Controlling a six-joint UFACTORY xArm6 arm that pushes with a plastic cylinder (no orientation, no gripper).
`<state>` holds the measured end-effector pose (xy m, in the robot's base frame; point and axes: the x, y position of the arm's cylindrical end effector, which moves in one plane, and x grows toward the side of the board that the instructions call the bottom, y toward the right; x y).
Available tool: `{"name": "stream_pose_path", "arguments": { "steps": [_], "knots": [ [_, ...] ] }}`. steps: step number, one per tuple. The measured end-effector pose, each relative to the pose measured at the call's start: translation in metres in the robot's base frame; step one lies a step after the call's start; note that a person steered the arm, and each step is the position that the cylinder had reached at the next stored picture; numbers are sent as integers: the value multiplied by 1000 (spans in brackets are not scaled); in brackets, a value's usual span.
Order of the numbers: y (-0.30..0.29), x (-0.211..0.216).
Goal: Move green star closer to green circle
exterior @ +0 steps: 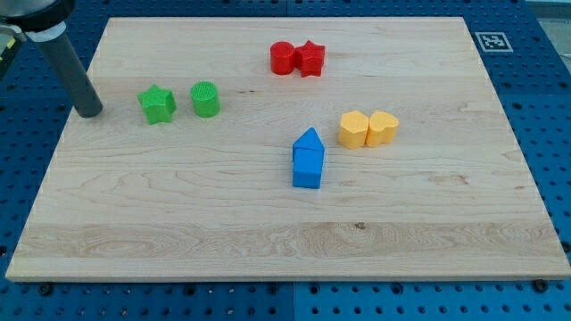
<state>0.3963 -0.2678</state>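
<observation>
Your arm carries no pincer, only a straight dark rod, so there are no jaws to be apart, together or clamped on anything. Its lower end, my tip (89, 112), rests on the pale wooden board (178, 223) close to the view's left edge.

Nearest to my tip, just to its right, sits the green star-shaped plastic block (158, 104), with a clear strip of board between them. Just beyond the star, further right of my tip, stands the green circular plastic block (205, 99); a narrow gap separates the two green pieces, so they are near but not touching.

Much further right of my tip and lower in the view, two blue blocks (309, 160) press together, one peaked like a little house, one square.

Right of those, two yellow blocks (368, 129) sit side by side, touching.

Towards the view's top, well right of my tip, a red circular block (283, 57) touches a red star block (310, 59).

The board lies on a blue perforated table (544, 107).
</observation>
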Motion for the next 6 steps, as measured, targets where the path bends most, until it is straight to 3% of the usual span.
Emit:
{"name": "stream_pose_path", "arguments": {
  "steps": [2, 6],
  "knots": [
    [70, -11],
    [64, 15]
  ]
}}
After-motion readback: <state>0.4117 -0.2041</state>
